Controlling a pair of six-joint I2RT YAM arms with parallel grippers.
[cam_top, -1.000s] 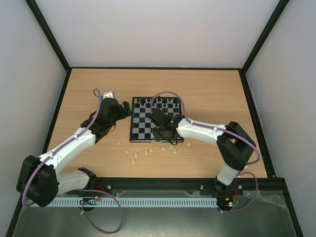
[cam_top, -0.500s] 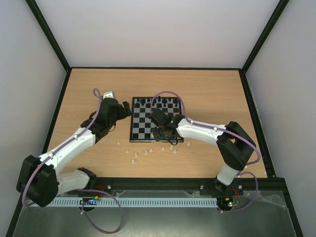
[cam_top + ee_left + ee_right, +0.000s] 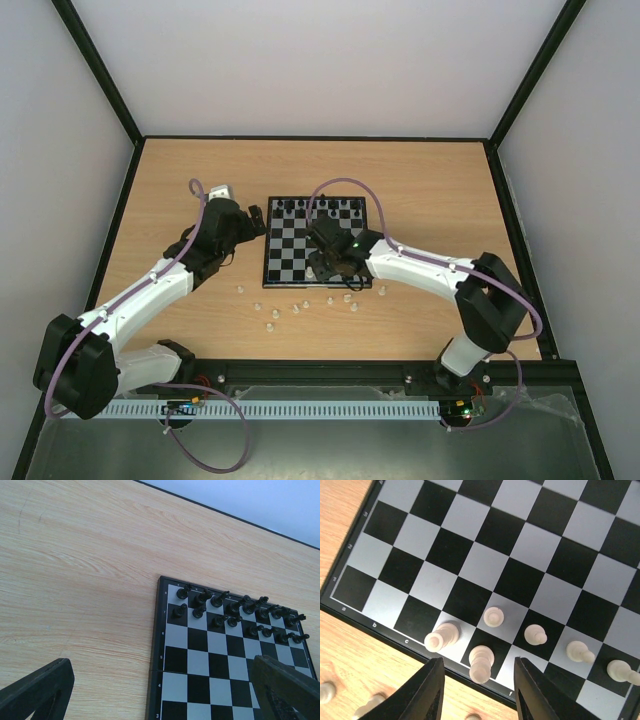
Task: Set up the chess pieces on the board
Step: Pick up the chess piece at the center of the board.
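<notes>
The board (image 3: 285, 255) lies mid-table, black chessmen (image 3: 232, 614) along its far rows. In the right wrist view several cream chess pieces stand on the board's (image 3: 485, 555) near rows: a tall one (image 3: 481, 662) on the edge row between my open fingers, another (image 3: 441, 637) to its left, pawns (image 3: 493, 616) beyond. My right gripper (image 3: 477, 690) is open above the board's near edge, holding nothing; it also shows in the top view (image 3: 335, 265). My left gripper (image 3: 255, 222) is open and empty beside the board's left edge (image 3: 156, 650). Loose cream pieces (image 3: 270, 318) lie on the table in front.
Wooden table (image 3: 420, 185) ringed by a black frame and pale walls. Loose cream pieces (image 3: 326, 692) lie just off the board's near edge. A black rail (image 3: 330, 375) runs along the table's near edge by the arm bases.
My right arm has shifted slightly, its elbow swinging right and its gripper drawing a little back over the board's near edge. The left arm has not moved.
</notes>
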